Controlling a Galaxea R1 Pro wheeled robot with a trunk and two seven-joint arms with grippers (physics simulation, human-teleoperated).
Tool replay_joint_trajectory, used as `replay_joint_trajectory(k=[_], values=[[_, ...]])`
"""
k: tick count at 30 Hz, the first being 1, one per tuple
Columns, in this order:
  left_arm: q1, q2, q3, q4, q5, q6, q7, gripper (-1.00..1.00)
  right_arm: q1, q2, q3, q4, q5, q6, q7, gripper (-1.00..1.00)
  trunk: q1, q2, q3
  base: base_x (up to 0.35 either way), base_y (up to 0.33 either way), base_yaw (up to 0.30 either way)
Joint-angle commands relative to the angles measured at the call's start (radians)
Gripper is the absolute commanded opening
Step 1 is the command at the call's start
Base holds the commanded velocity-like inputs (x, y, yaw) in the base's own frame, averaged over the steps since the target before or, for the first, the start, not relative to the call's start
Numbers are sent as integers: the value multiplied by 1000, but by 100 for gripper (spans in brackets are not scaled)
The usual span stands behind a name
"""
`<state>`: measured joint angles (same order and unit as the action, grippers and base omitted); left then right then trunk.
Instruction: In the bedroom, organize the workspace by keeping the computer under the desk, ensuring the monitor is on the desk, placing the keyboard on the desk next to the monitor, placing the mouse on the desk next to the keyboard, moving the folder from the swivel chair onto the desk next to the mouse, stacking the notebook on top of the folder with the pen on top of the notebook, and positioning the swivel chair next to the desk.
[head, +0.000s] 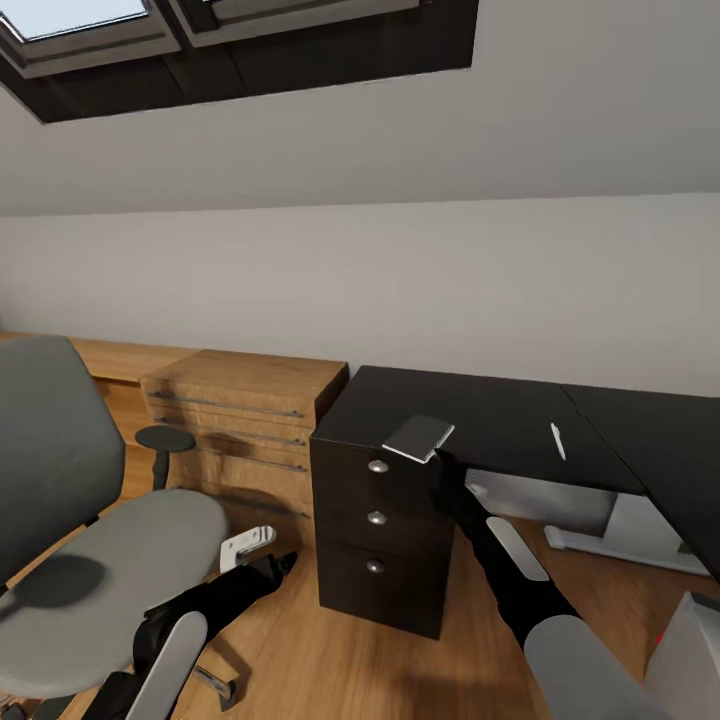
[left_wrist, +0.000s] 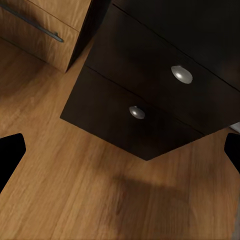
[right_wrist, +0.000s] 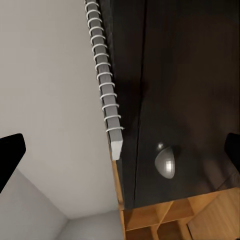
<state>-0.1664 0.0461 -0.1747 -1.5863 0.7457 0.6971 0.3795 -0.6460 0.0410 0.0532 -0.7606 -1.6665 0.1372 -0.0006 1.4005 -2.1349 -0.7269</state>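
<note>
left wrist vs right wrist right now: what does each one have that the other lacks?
Left wrist: wooden floor, the light wooden chest with a bar handle, and two knobbed drawer fronts of the desk. Right wrist: the spiral-bound notebook seen edge-on at the desk's front edge, plus pale wall. Shared: the black desk and a round drawer knob.

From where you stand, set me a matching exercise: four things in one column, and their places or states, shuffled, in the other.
Things:
1. notebook
2. pen
3. swivel chair
4. wooden chest

Places or states:
A. stands on the wood floor, seat bare
B. lies flat well in on the desk top
C. stands against the wall, touching the desk's left end
D. sits at the desk's front edge above the drawers, overhanging it

Pairs: 1-D, 2-B, 3-A, 4-C
</note>
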Motion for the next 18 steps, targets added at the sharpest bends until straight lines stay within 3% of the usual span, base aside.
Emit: replay_joint_trajectory(k=[1,8,18], values=[[-1,1,-2,-1,11,1,10,100,0,0,0,0,-7,1,0,100,4,-8,-4,0,0,0],[-1,0,-2,-1,11,1,10,100,0,-2,1,-1,-6,-1,3,100,31,-57,-26,0,0,0],[-1,2,3,0,11,1,10,100,0,-1,1,-3,-6,-1,5,100,31,-57,-26,0,0,0]])
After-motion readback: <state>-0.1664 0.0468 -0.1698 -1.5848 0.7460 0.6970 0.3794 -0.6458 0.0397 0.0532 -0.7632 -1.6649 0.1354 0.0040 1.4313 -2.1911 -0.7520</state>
